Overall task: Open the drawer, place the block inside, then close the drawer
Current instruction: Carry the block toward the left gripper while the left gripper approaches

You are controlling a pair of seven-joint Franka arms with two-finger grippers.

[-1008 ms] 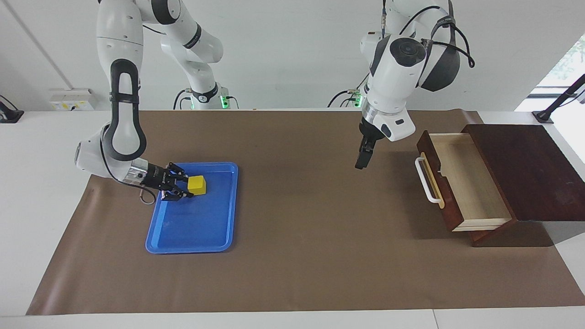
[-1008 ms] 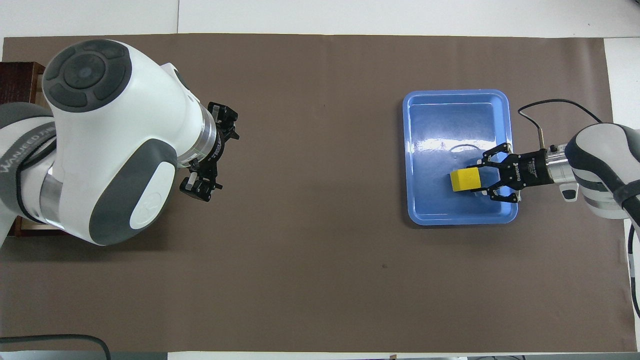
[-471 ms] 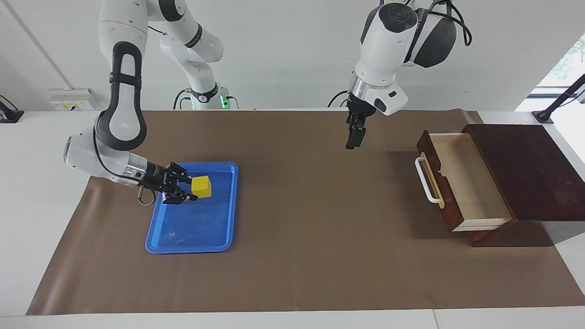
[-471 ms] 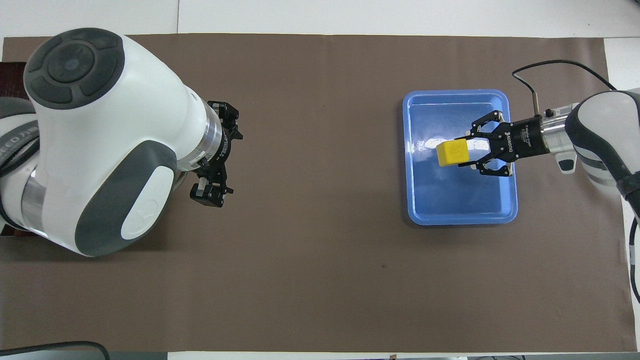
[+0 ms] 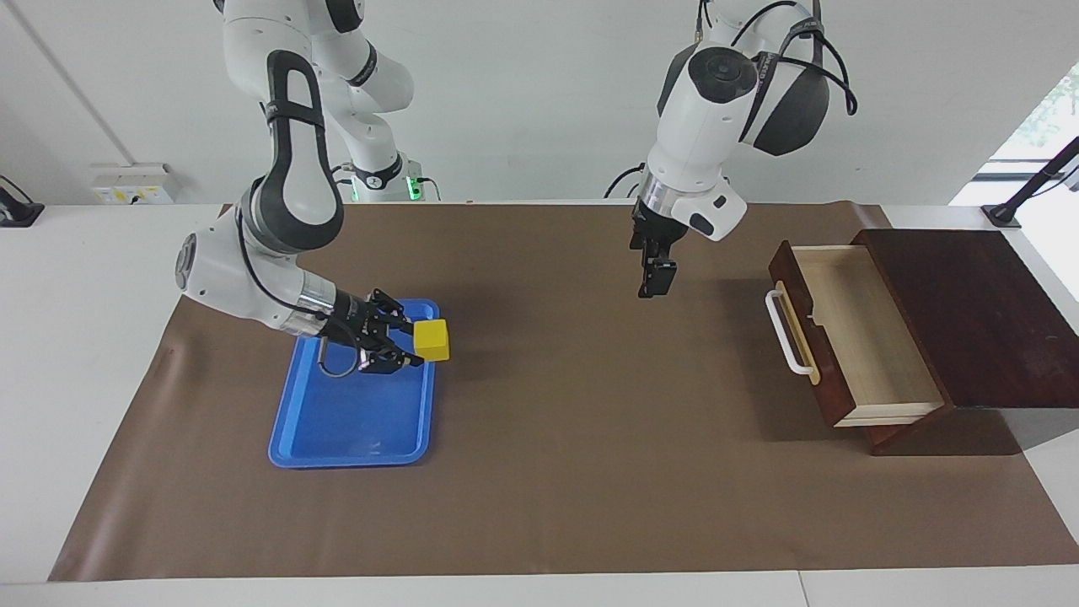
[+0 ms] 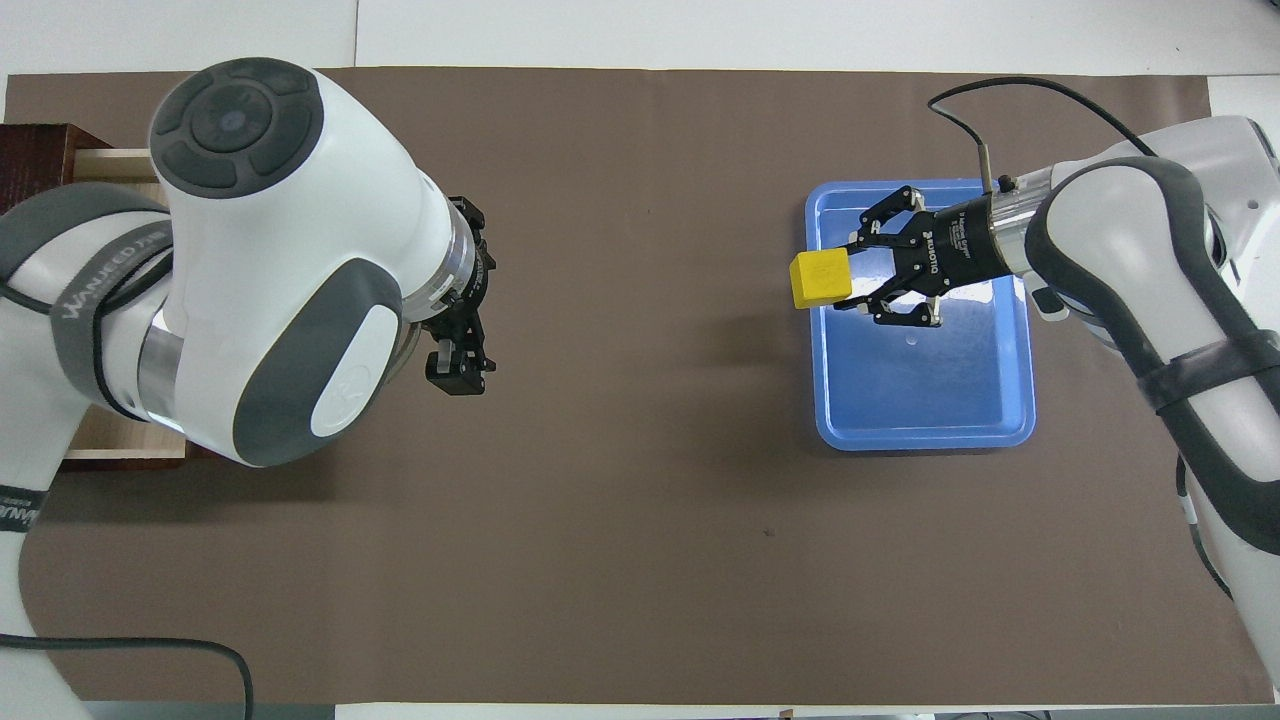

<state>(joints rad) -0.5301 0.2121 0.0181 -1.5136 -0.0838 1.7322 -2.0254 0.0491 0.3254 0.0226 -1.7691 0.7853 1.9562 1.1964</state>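
My right gripper (image 5: 415, 343) (image 6: 848, 277) is shut on the yellow block (image 5: 432, 340) (image 6: 820, 279) and holds it in the air over the rim of the blue tray (image 5: 337, 430) (image 6: 920, 420) that faces the left arm's end. The drawer (image 5: 851, 337) (image 6: 110, 165) stands pulled out of the dark wooden box (image 5: 969, 312), its light wood inside bare and its white handle (image 5: 788, 333) toward the tray. My left gripper (image 5: 656, 287) (image 6: 462, 300) hangs open over the brown mat between tray and drawer, pointing down, holding nothing. The left arm hides most of the drawer in the overhead view.
A brown mat (image 5: 590, 438) (image 6: 650, 500) covers the table. The blue tray has nothing lying in it. The wooden box sits at the left arm's end of the mat. A black cable (image 6: 1000, 90) loops off the right wrist.
My right gripper lifted the block off the tray floor and carried it toward the left arm's end, to the tray's rim. The left gripper barely moved and stayed open over the mat.
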